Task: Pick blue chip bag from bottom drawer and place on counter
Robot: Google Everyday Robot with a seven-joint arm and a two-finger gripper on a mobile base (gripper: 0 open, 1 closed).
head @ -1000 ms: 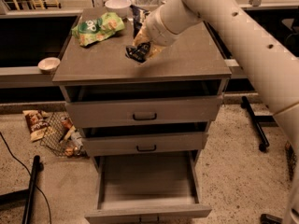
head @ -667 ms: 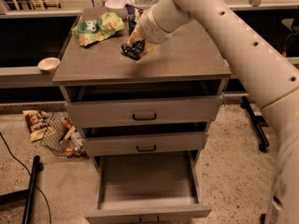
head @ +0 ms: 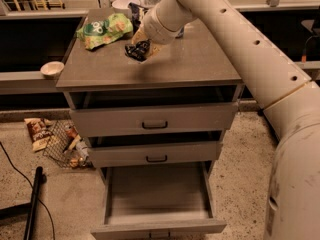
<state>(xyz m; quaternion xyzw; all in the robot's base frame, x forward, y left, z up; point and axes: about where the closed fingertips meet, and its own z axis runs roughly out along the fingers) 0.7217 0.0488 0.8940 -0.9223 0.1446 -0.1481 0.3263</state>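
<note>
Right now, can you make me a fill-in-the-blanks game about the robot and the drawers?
The hand is open above the blue chip bag on the ____.
Counting the bottom drawer, which is pulled farthest out, there are ____ drawers.
The snack bag lying nearby is ____.
Missing words: counter, three, green.

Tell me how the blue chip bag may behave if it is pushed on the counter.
The blue bag, below the pincer on the counter, looks crumpled, so it is probably floppy and light. Its foil may slide on that smooth surface; it should not roll.
</note>
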